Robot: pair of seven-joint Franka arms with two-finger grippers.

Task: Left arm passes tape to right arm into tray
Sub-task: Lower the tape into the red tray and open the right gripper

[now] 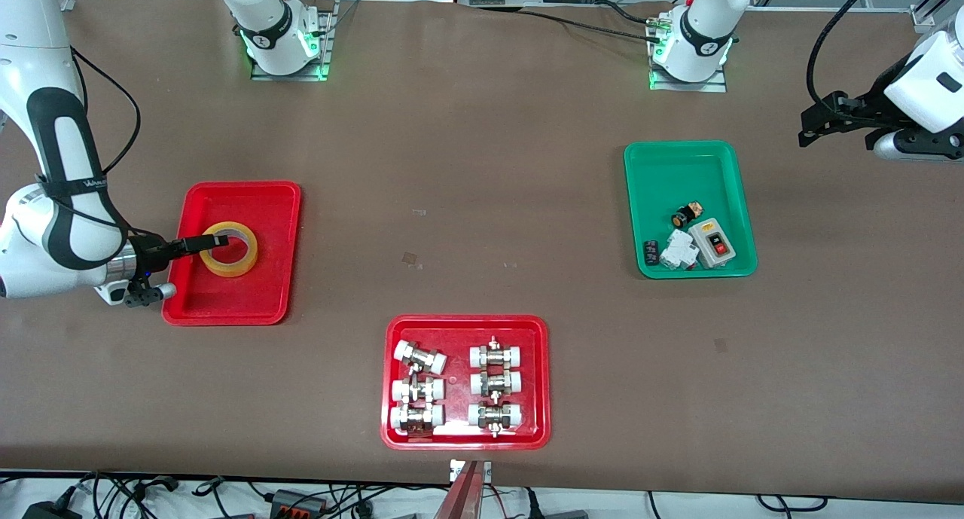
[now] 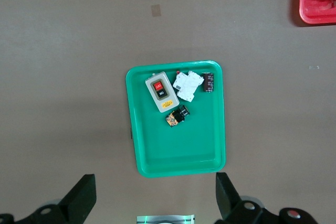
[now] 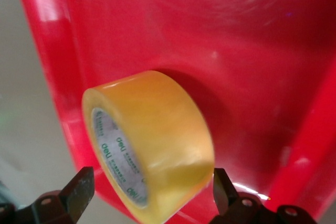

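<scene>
Lying flat in the red rectangular plastic tray (image 1: 280, 278), ring-shaped translucent yellow packing tape (image 1: 229, 248) between the spread fingers of the right gripper (image 1: 215, 241), with the left gripper (image 1: 809, 131), also spread, waiting well apart.

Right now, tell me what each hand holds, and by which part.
The right hand is at the tape in the red tray, fingers straddling its rim; it is not gripping it yet. The left hand is open, holding nothing.
</scene>
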